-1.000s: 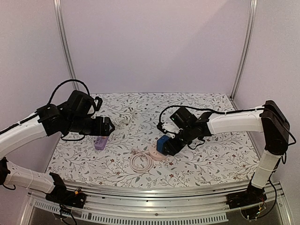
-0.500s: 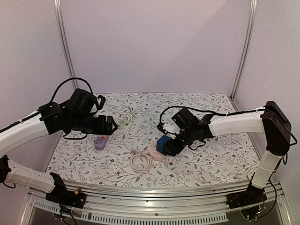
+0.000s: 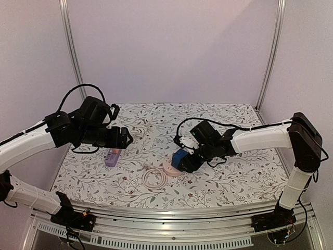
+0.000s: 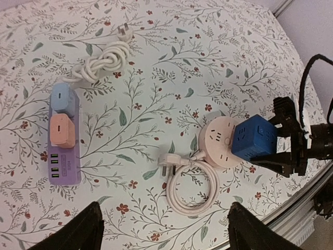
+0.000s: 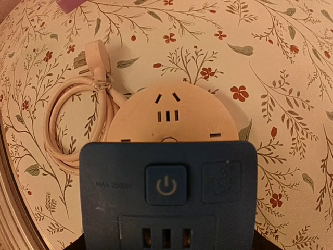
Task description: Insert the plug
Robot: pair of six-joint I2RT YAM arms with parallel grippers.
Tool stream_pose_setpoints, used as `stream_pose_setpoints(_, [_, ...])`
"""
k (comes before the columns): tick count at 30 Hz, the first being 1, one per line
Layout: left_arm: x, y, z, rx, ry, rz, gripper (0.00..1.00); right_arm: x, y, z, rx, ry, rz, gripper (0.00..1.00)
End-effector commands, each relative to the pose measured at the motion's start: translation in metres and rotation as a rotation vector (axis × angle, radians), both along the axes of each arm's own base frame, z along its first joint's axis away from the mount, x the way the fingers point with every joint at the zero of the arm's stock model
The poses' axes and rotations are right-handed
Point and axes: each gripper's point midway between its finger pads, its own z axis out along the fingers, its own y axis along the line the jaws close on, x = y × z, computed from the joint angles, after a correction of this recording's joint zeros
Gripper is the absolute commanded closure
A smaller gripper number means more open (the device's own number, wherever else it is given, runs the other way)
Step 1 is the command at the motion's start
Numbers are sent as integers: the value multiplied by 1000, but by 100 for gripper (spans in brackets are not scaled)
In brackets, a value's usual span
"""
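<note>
The right gripper (image 3: 183, 160) clamps a blue cube (image 5: 167, 187) at the right edge of the round socket (image 5: 171, 117); the left gripper (image 4: 165, 206) hangs spread wide above the bench (image 4: 208, 41).

Robot test cell in a laboratory, not a domestic or commercial room. Plain pale panel walls (image 3: 171, 47) enclose the desk (image 3: 234, 117) on three sides. Aluminium posts (image 3: 73, 52) stand at its far corners. A slotted aluminium rail (image 3: 171, 213) along the near edge carries two bolted arm bases (image 3: 73, 217) with exposed cabling.
</note>
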Motion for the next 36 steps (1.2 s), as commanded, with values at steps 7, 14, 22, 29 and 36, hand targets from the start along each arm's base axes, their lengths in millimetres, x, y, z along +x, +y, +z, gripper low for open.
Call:
stream_pose_setpoints(7, [0, -10, 6, 18, -9, -35, 18, -38, -54, -62, -297, 59, 148, 100])
stream_pose_setpoints(14, [-2, -10, 6, 19, -8, -41, 18, -35, -42, -61, -324, 120, 157, 100])
stream_pose_setpoints(22, [-6, -6, 5, 15, -7, -35, 18, -50, -46, -92, -352, 237, 138, 100])
stream_pose_setpoints(29, [-13, 3, 3, 7, -9, -17, 18, -59, -56, -122, -442, 343, 101, 100])
stream_pose_setpoints(36, [-15, 6, -2, 16, 0, -11, 18, -70, -79, -136, -591, 459, -3, 100])
